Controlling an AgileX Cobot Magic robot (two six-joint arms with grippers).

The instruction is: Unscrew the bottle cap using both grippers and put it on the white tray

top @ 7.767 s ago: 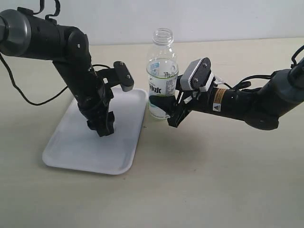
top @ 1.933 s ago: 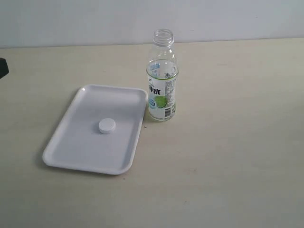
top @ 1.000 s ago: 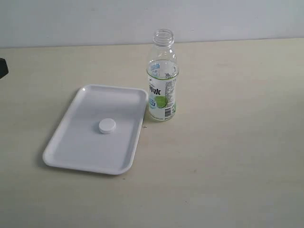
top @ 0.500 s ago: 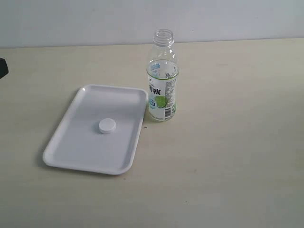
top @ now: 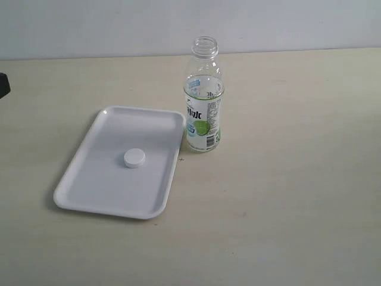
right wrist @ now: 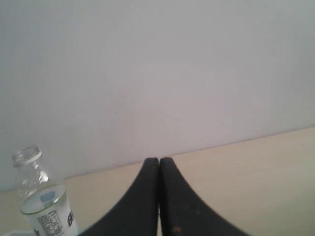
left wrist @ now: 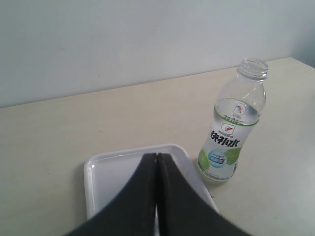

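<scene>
White tray (top: pixel 89 179) lies flat on the counter (top: pixel 286 196); bottle cap (top: pixel 134 158) rests near its centre. Bottle (top: pixel 203 113) stands upright, uncapped, just beside the tray's far corner. Left gripper (left wrist: pixel 156 157) and right gripper (right wrist: pixel 158 160): jaws together, holding nothing.

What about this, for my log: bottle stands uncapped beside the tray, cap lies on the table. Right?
No: the exterior view shows the cap lying on the tray, not the table. The bottle does stand uncapped beside it.
</scene>
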